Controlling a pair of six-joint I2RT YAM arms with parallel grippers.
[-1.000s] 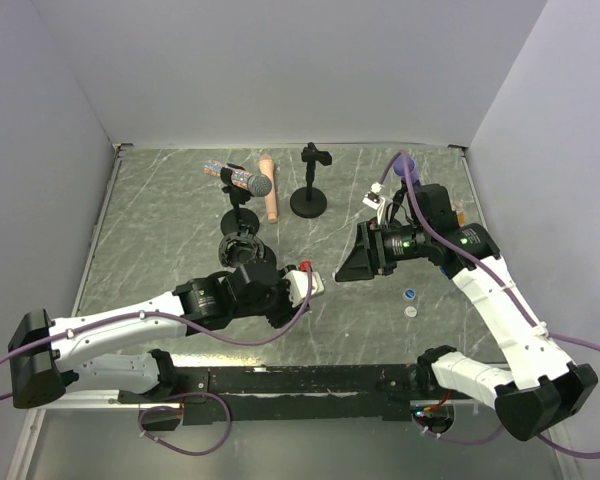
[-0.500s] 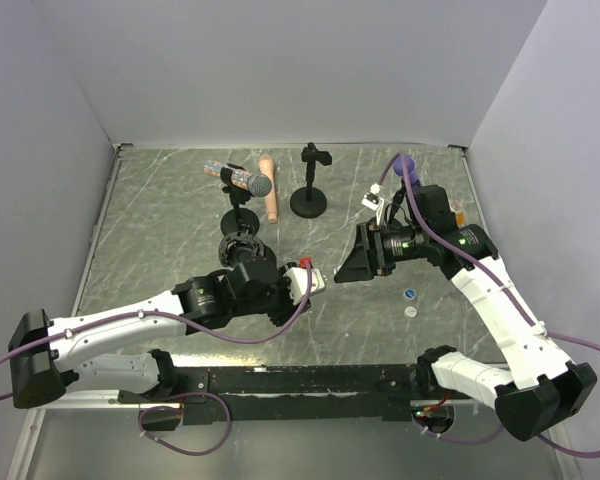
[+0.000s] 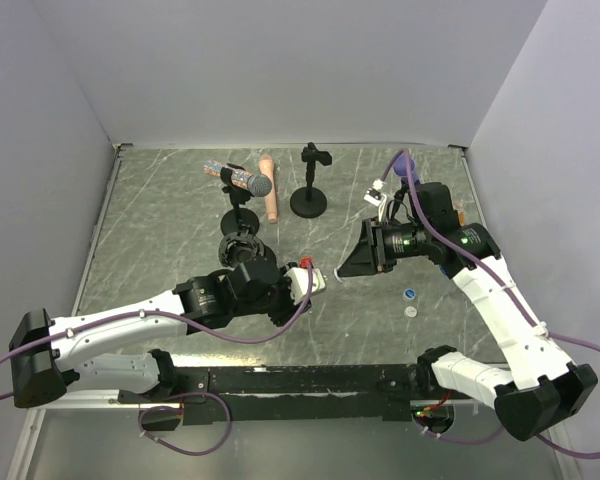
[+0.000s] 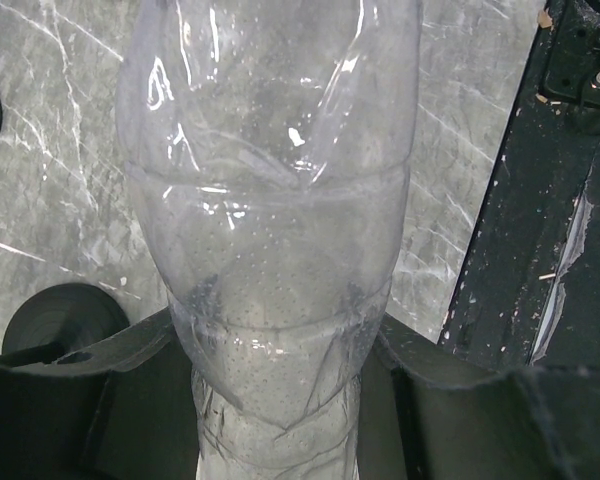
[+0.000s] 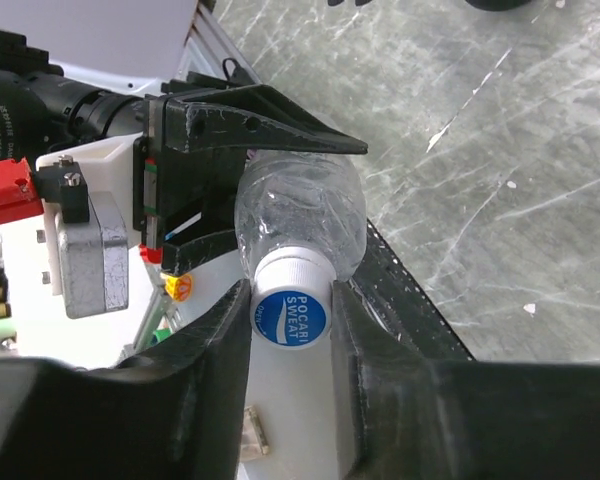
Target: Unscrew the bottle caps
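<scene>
My left gripper [image 4: 280, 395] is shut on a clear plastic bottle [image 4: 270, 230] and holds it above the table's near middle, the body squeezed between both fingers. The bottle's neck points toward my right gripper [image 5: 291, 318], whose jaws are shut on the blue-and-white bottle cap [image 5: 289, 312] from both sides. In the top view the two grippers meet at the bottle [image 3: 330, 272]. Two loose bottle caps lie on the table under the right arm, one blue [image 3: 408, 293] and one whitish [image 3: 410, 311].
A grey-headed microphone [image 3: 248, 181] rests on a black stand at the back left, with a peach stick [image 3: 269, 190] beside it. Another black stand [image 3: 309, 196] rises at the back middle. A round black holder [image 3: 240, 246] sits just behind the left gripper.
My right gripper's jaws, open around the cap before, have shut on it. The left gripper keeps the same hold on the bottle.
</scene>
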